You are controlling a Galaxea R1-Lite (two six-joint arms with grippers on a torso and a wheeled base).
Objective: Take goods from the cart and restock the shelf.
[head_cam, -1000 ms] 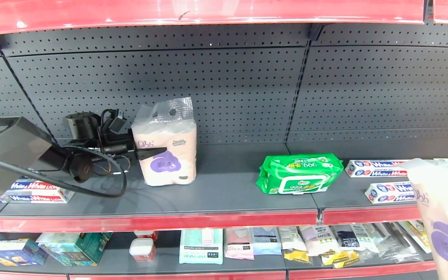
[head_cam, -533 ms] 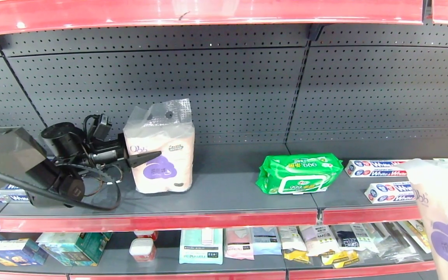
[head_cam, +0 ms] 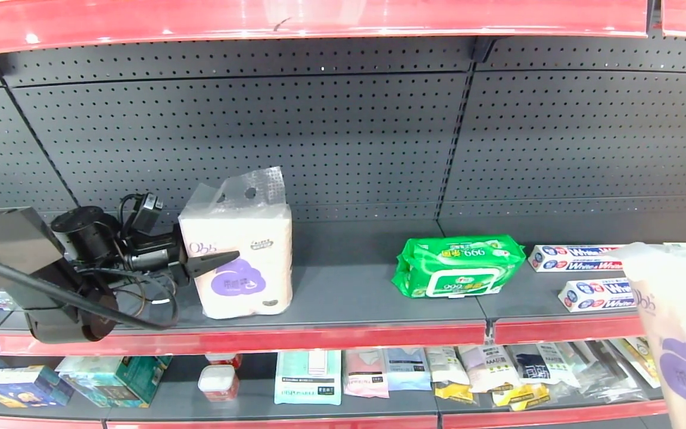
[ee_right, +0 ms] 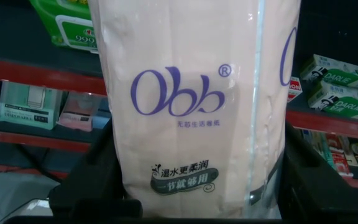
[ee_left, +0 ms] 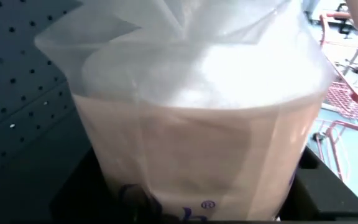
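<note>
Left end effector [head_cam: 219, 262]: clamps pack [head_cam: 256, 238] upright at shelf [head_cam: 349, 298] front for standing; right end effector [ee_right: 194, 193]: grips second pack [ee_right: 191, 93], ready.

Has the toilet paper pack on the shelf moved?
Yes. The toilet paper pack slid toward the shelf's red front edge, away from the green wipes.

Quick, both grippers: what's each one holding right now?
Left gripper: closed on the pink plastic-wrapped toilet-roll pack near the front of the grey metal shelf.
Right gripper: closed on a second pink plastic-wrapped toilet-roll pack.
</note>
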